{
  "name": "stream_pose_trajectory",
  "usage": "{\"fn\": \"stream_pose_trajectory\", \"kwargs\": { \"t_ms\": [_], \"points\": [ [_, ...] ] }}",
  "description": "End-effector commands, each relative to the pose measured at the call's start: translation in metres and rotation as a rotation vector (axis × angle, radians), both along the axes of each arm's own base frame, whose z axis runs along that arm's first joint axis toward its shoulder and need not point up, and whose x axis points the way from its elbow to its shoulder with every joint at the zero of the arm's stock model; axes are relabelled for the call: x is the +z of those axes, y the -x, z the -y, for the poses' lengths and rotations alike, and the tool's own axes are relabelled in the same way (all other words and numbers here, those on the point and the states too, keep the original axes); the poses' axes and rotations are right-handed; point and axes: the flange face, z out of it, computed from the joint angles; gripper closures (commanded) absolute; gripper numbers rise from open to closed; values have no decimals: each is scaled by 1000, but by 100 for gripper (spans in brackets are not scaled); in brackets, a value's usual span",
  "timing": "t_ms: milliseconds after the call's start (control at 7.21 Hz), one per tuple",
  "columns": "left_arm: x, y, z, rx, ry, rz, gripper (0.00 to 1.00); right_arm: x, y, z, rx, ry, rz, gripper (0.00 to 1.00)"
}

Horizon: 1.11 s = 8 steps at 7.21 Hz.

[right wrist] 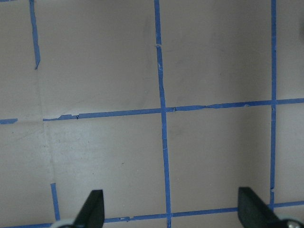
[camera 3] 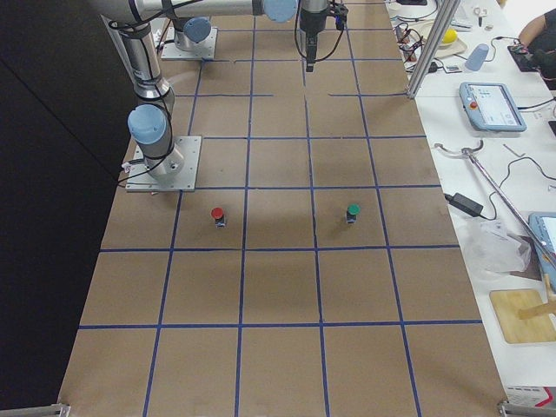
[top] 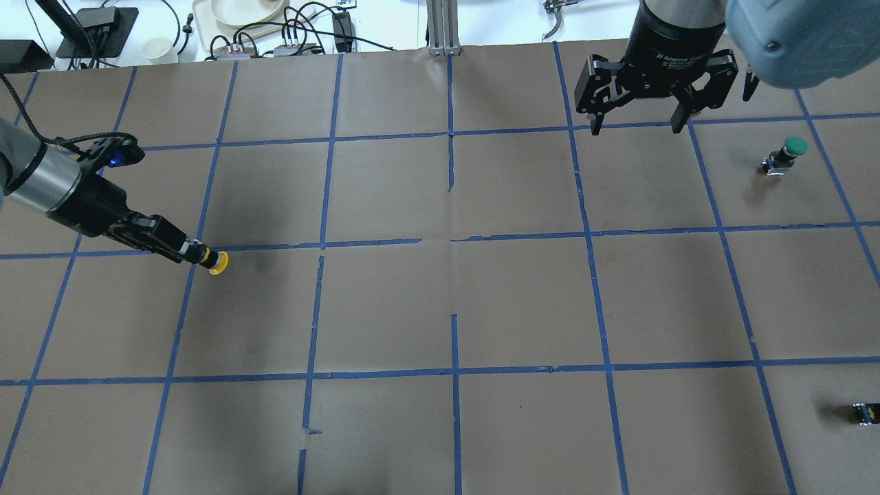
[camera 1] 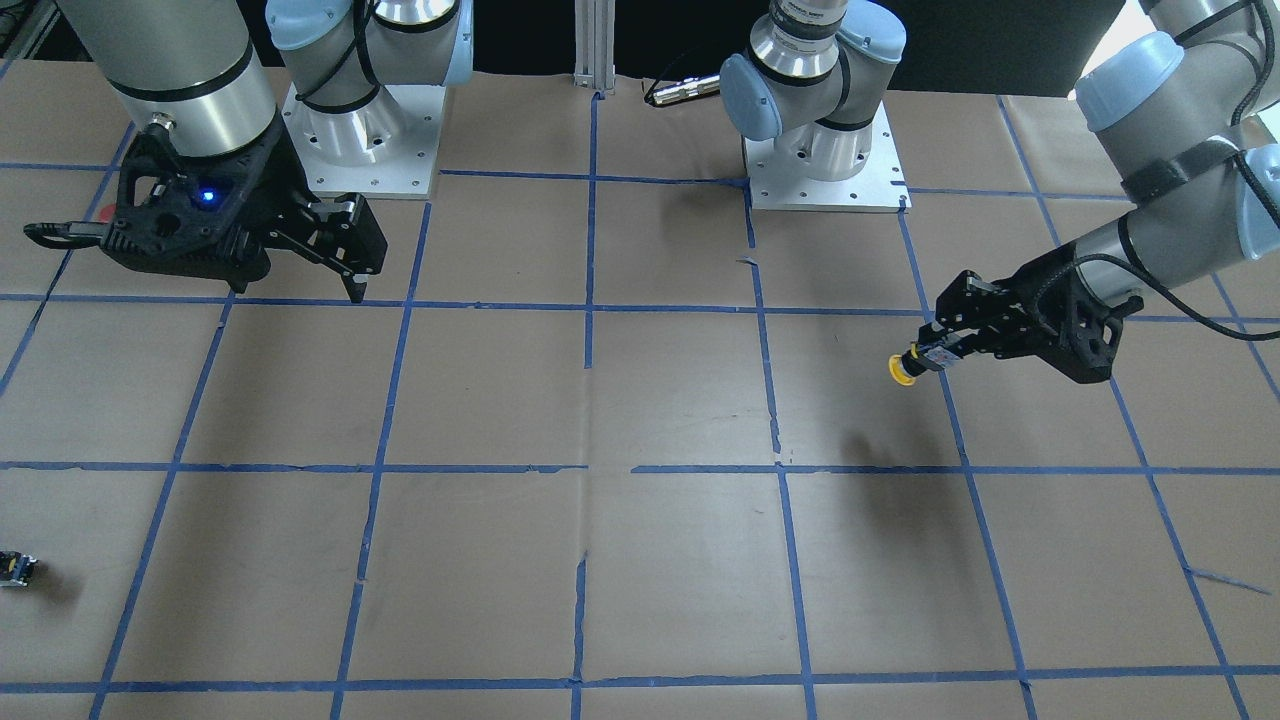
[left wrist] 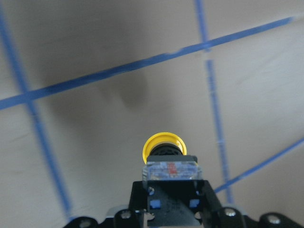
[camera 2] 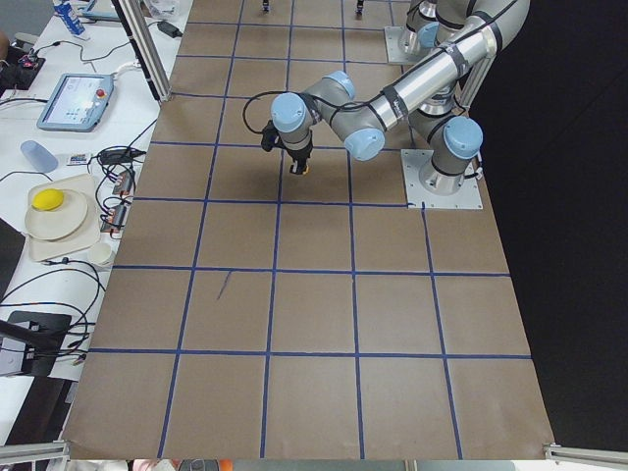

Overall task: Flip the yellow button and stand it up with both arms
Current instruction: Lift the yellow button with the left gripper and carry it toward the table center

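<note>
Brown paper gridded with blue tape is forming the work surface. On the side nearest the robot, one red button is standing well apart from the yellow button, toward the robot's right. In the front-facing view the right gripper is partly hiding it. That gripper is hanging with fingers spread, holding nothing. The left gripper is clamping the yellow button by its block, off the paper, cap pointing away from the wrist. Farther out, one green button is standing, likewise well right of the yellow button. Beyond the yellow button, off the paper, one plate is carrying one yellow round item.
</note>
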Motion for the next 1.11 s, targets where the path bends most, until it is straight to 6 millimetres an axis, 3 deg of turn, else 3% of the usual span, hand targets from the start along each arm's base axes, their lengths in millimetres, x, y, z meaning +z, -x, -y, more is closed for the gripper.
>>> {"fn": "stream_pose_trajectory", "kwargs": {
  "t_ms": [0,277,416,555,693,832,971],
  "points": [
    [22,63,-9,94,-47,-315,97,9,23,-7,-48,-20,-1,0],
    [52,150,-8,150,-50,-536,98,10,71,-17,-164,-90,97,0],
    [67,184,-7,168,-39,-638,98,-7,96,-18,-233,-142,162,0],
    [83,214,-15,176,-34,-720,98,-34,108,-19,-288,-195,256,0],
    [102,242,-27,185,-36,-798,98,-48,121,-16,-321,-214,271,0],
    [116,257,-30,218,-53,-875,98,-63,122,-8,-343,-245,287,0],
    [119,271,-34,223,-74,-916,98,-79,121,1,-388,-284,306,0]
  ]
}}
